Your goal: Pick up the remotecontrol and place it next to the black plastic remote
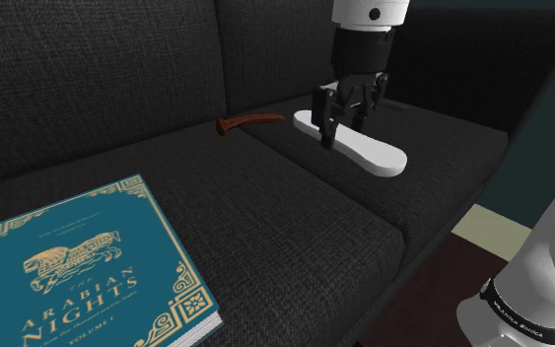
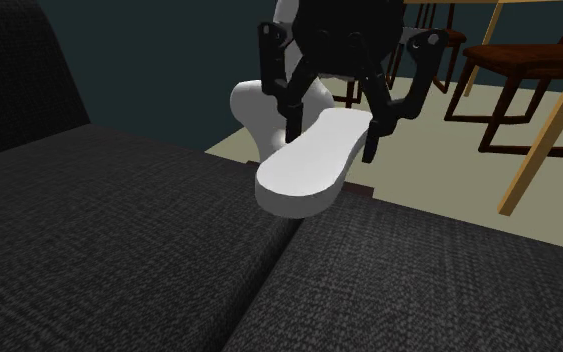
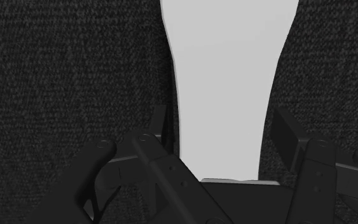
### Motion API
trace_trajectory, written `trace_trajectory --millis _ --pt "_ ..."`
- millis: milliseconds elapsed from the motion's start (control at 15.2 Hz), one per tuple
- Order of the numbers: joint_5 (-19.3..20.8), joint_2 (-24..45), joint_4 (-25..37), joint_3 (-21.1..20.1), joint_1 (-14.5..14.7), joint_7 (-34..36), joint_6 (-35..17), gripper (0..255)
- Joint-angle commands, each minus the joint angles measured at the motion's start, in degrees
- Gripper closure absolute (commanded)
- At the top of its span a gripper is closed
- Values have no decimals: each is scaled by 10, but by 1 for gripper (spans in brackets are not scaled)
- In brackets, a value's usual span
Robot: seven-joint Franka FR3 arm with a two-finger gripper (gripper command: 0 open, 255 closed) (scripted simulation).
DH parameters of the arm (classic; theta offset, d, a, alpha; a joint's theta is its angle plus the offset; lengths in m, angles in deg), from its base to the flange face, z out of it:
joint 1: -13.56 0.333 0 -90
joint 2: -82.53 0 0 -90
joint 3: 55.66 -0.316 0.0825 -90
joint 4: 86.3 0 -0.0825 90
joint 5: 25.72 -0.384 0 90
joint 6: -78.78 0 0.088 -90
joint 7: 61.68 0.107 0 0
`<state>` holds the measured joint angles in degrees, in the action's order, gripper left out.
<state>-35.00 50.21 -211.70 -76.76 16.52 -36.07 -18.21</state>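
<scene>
grip: gripper (image 2: 333, 142) fingers (image 3: 284, 137) closed, astride waist of white remote (image 1: 374, 153), clasped | loc: remote held above sofa cushion (image 1: 314, 207) | todo: to be carried to black remote, lowered, set down next to it

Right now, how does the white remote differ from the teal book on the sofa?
The remote is white; the book is teal with gold lettering. The remote is slim with rounded ends; the book is a far larger rectangle. The gripper is at the remote; the book lies far from it. Both are flat, on or above the dark sofa seat.
</scene>
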Motion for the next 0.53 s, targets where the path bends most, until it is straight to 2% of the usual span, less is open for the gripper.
trace_trajectory --millis 0,462 --pt "5 -22 -20 25 -4 -29 4 255" --pt "42 -82 -71 113 -25 -126 20 255"
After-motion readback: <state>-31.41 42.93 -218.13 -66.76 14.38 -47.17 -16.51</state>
